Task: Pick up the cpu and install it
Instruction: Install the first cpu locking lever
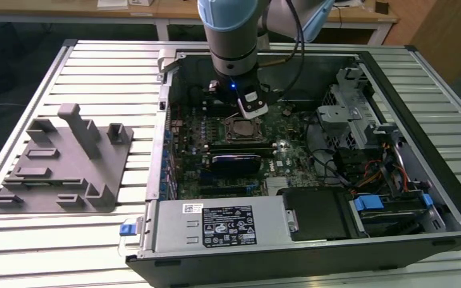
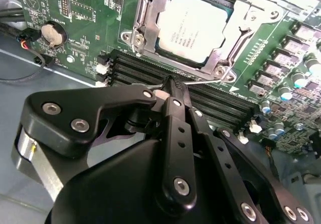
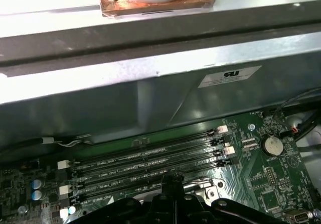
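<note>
Grey plastic fixture with upright posts (image 1: 58,162): stood on the slatted metal table (image 1: 110,78), well apart from the gripper toward the exterior view's left; no chip was visible in its recesses, which suggested it had served as the pick-up stand.
Open black computer case (image 1: 311,249): lay on its side on the table with the side panel off, so that the arm could reach down into it; the gripper hung inside its walls.
Green motherboard (image 2: 75,28): lay flat on the case floor, directly below the gripper.
Black memory slots (image 3: 150,158): ran in parallel rows just under the fingertips in both wrist views, unpopulated.
Black linkage gripper (image 2: 169,83): hung from the blue-grey arm (image 1: 230,30) over the board; its fingers (image 2: 175,128) were drawn together to a narrow point with nothing seen between them, tips poised just beside the socket's near edge, close to a thin wire lever (image 2: 205,81), though contact could not be judged.
Silver-topped flat square cpu (image 2: 193,25): sat in the socket just beyond the fingertips, level and square to its surround, apart from the gripper; it appeared already seated.
Metal socket frame (image 2: 145,20): surrounded the cpu on all sides, its bracket lying over the chip's edges, probably to retain it.
Round silver coin cell (image 2: 52,34): sat in its holder on the board, off to one side of the gripper.
</note>
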Available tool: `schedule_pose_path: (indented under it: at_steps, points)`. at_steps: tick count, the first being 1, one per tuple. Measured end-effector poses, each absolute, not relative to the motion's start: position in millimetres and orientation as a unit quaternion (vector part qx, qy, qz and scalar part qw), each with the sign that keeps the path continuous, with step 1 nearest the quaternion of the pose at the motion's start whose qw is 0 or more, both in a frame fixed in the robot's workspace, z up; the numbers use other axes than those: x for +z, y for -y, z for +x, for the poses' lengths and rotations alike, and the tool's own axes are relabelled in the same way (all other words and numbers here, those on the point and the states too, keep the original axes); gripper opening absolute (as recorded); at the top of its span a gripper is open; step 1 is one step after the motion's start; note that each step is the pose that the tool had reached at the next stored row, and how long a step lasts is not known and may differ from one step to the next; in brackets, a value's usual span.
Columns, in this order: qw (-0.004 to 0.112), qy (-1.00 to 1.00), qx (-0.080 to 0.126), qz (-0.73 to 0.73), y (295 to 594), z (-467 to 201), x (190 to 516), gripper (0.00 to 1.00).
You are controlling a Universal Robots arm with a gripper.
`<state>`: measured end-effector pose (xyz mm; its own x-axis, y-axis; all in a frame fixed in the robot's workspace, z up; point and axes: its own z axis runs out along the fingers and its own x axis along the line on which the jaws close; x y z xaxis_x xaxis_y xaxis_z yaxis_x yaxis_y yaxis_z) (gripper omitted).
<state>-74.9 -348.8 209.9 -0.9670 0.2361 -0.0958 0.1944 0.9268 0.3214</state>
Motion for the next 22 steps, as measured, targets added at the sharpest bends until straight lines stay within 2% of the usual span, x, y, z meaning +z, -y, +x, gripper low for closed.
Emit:
schedule_pose_path:
  at_steps: [9, 18, 22]
  points:
    - [0.078, -0.978, 0.159, 0.108, 348.2, -74.9, 202.4, 0.11]
    - [0.081, -0.978, 0.159, 0.109, 341.7, -74.9, 199.7, 0.11]
    - [0.089, -0.977, 0.158, 0.111, 341.5, -74.9, 197.7, 0.11]
